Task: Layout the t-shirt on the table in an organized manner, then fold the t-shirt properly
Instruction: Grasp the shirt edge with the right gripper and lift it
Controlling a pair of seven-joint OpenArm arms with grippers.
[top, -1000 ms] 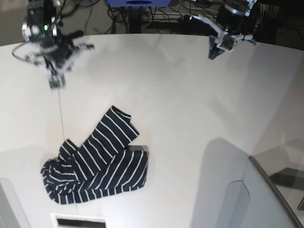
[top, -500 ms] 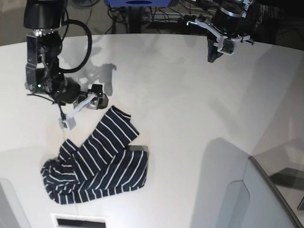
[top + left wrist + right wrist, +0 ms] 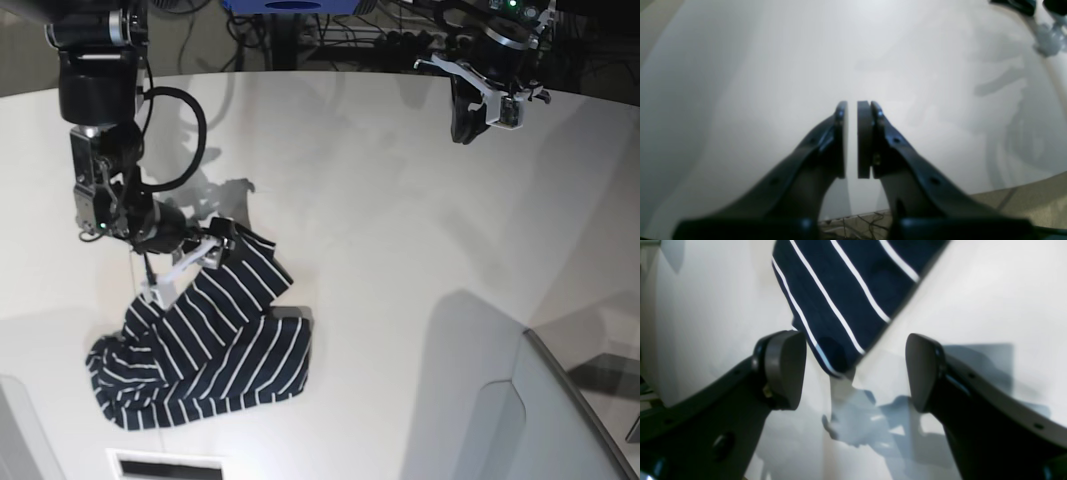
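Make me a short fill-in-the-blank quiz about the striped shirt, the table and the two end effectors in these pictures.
1. The dark navy fabric t-shirt with thin white stripes lies ____ rather than spread flat.
2. The right end effector has its jaws ____ around a corner of the shirt.
3. The left end effector hangs over ____ tabletop, far from the shirt.
4. The smooth tabletop is ____ in colour.

Missing words: crumpled; open; bare; white
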